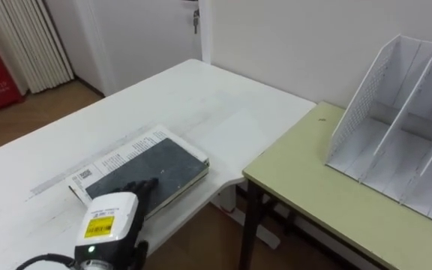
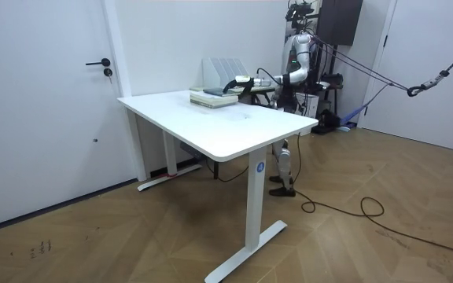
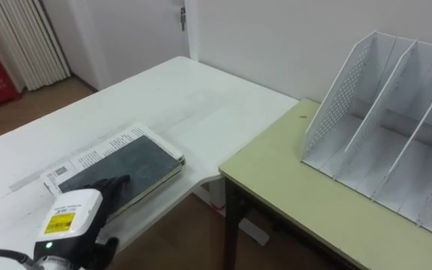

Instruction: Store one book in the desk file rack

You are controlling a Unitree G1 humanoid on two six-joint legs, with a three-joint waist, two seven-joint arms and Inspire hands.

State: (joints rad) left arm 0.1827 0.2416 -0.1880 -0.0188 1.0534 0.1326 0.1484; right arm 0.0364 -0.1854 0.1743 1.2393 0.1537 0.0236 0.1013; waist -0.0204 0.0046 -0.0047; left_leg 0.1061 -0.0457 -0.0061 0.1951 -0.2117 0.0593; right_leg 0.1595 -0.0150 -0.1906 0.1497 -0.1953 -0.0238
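Nearest, at the lower left of the left eye view, the left hand (image 1: 133, 191) lies on the book (image 1: 167, 166). Its dark fingers (image 1: 147, 184) look fairly straight and flat on the cover, not curled round any edge. The book lies flat on another book on the white table (image 1: 201, 97), close to the table's front edge, with one corner near the gap beside the green table (image 1: 306, 187). It looks stiff, moderately heavy and smooth-covered, so a flat press would likely slide. The near long edge, thumb under and fingers over, seems the better hold. Farther off, at the upper right, the white file rack (image 1: 403, 112) stands empty on the green table, its slots open toward the robot.
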